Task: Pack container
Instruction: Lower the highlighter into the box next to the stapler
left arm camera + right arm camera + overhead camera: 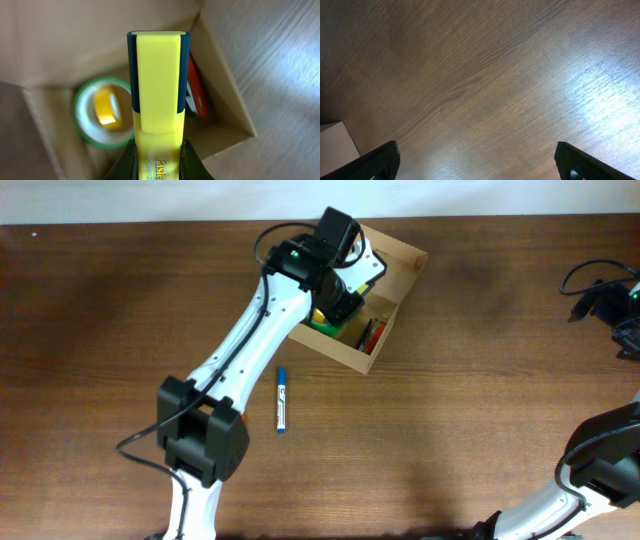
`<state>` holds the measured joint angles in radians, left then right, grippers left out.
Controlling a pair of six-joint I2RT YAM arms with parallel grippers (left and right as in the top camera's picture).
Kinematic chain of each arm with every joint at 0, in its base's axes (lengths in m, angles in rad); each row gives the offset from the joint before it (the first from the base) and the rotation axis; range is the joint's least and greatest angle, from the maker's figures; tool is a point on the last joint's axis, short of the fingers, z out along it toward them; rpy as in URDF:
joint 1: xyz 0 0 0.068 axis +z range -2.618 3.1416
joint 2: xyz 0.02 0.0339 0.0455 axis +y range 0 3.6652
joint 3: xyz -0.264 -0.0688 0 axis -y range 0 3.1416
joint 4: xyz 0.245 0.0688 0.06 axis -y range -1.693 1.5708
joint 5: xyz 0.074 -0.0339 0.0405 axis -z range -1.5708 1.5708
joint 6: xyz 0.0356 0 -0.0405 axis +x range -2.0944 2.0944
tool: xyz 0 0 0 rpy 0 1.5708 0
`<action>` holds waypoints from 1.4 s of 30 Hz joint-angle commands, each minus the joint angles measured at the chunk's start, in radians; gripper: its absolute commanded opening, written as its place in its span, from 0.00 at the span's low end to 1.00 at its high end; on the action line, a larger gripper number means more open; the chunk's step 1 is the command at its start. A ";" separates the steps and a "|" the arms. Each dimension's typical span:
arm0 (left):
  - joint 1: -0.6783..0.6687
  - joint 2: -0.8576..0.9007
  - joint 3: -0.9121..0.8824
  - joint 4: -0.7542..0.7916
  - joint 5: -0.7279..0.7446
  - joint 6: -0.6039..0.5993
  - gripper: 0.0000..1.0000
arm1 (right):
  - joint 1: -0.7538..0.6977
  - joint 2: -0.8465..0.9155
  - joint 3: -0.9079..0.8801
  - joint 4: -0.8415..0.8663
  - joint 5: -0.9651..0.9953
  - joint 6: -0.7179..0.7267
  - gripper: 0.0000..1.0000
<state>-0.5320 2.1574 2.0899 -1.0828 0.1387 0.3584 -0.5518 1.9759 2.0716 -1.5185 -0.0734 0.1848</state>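
The container (pixel 408 264), a plain brown cardboard box, is sitting open-topped toward the far edge of the desk (pixel 460 420), just right of the middle and turned at an angle to the desk's edges. Inside it, a green tape roll (pixel 81 127) is lying flat on the bottom in the left part, with a smaller yellow tape roll (pixel 107 106) resting inside its ring. Against the wall on the other side, a red pen-like item (pixel 198 95) is lying; its exact kind is hard to tell.

The left claw (pixel 345 302) is hanging over the container's open top, and its arm is reaching in from the near left of the desk. It is gripping a yellow highlighter (pixel 157 85) with dark blue sides, the two fingers (pixel 196 162) pressing on the printed barrel from either side. The highlighter's capped end is sticking out sideways from the fingers, above the box.

Outside the box, a blue marker (pixel 282 398) is lying on the bare wood just in front of the container's near corner, apart from it.

The right claw (pixel 476 152) is hanging above bare desk (pixel 485 80) with its fingers spread wide and nothing between them; its arm (pixel 600 470) is showing at the near right corner. Its black cables (pixel 598 288) are showing at the far right edge.
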 commanded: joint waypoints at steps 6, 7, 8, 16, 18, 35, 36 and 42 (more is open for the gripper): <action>-0.009 0.055 0.015 -0.022 -0.005 -0.029 0.02 | 0.002 0.009 -0.010 -0.004 -0.014 0.011 0.99; -0.009 0.055 0.015 -0.021 -0.004 -0.029 0.02 | 0.002 0.009 -0.010 -0.004 -0.014 0.011 0.99; -0.009 0.056 0.015 -0.019 -0.005 -0.029 0.02 | 0.002 0.009 -0.010 -0.004 -0.014 0.011 0.99; -0.010 0.071 0.015 0.016 -0.005 -0.005 0.01 | 0.002 0.009 -0.010 -0.005 -0.024 0.010 0.99; -0.010 0.072 0.017 0.032 -0.004 0.001 0.02 | 0.002 0.009 -0.010 -0.005 -0.024 0.010 0.99; -0.024 0.169 0.042 -0.014 -0.129 0.216 0.02 | 0.002 0.009 -0.010 -0.007 -0.024 0.011 0.99; -0.024 0.172 0.042 -0.015 -0.128 0.218 0.01 | 0.002 0.009 -0.010 -0.007 -0.024 0.011 1.00; -0.027 0.179 0.042 -0.045 -0.126 0.218 0.02 | 0.002 0.009 -0.010 -0.007 -0.025 0.011 0.99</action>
<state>-0.5507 2.3161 2.1124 -1.1084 0.0246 0.5564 -0.5518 1.9759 2.0716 -1.5219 -0.0814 0.1848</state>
